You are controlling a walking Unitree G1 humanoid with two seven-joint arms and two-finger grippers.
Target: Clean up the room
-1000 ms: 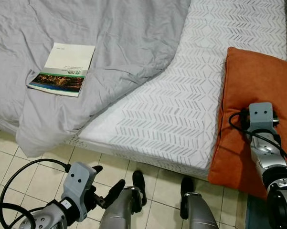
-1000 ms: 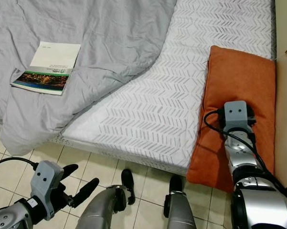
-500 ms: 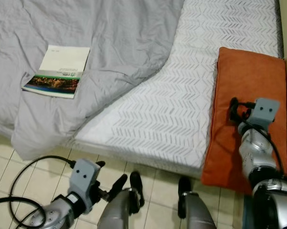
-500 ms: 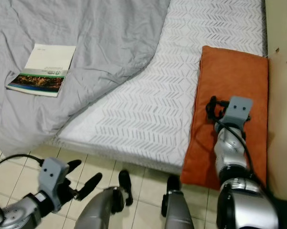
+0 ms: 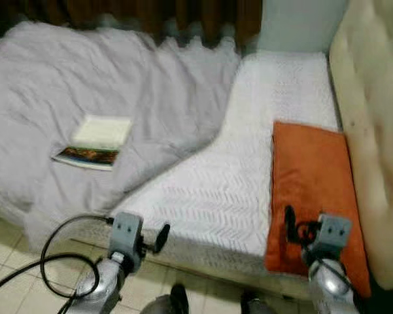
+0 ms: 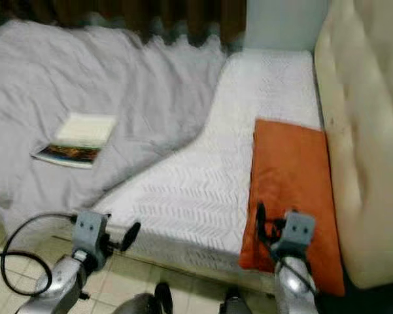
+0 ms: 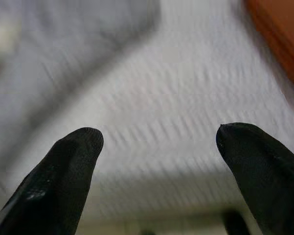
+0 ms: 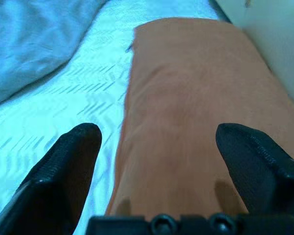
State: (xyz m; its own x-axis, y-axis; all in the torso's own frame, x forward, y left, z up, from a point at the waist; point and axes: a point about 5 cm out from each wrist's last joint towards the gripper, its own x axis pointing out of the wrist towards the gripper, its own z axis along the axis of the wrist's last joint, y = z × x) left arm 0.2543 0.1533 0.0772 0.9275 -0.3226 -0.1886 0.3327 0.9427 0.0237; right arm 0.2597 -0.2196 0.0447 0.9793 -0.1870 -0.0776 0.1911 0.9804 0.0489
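Observation:
An orange pillow (image 5: pixel 310 190) lies along the right side of the bed, beside the beige headboard (image 5: pixel 373 131). My right gripper (image 8: pixel 156 142) is open just above the pillow's near end, nothing between its fingers; it also shows at the pillow's front edge (image 5: pixel 293 227). A book (image 5: pixel 95 140) with a pale cover rests on the crumpled grey duvet (image 5: pixel 85 85) at the left. My left gripper (image 7: pixel 156 147) is open and empty, held at the bed's near edge (image 5: pixel 158 237) and facing the white patterned sheet (image 5: pixel 248 170).
Dark curtains (image 5: pixel 150 16) hang behind the bed. Pale floor tiles (image 5: pixel 6 252) show at the lower left, with a black cable (image 5: pixel 59 255) looping from my left arm. The headboard walls off the right side.
The whole view has tilted up and blurred, now taking in the curtains and headboard. My left gripper has stayed at the bed's edge. The right gripper sits at the pillow's near end.

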